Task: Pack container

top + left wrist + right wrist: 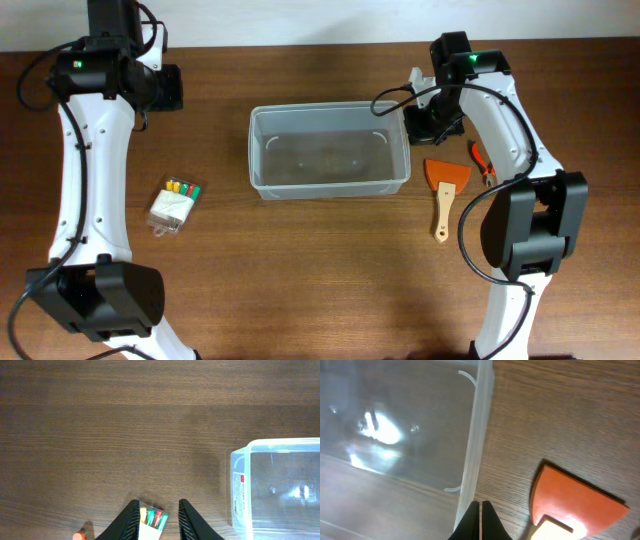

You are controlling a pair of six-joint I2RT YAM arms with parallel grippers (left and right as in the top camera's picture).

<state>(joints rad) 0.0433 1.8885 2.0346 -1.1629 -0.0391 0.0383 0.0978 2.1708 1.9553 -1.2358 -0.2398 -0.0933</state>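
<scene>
Right gripper [480,520], pressed together and empty, hangs just beside the container [479,435] at its right rim. Descending there risks shoving it. Left gripper [158,505] stands spread, empty.

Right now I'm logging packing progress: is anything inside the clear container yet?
No, the container holds nothing; the orange scraper and marker pack lie on the table outside it.

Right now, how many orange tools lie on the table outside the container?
2: a scraper just right of the container, and pliers beyond it, partly under the right arm. Others may be hidden.
</scene>
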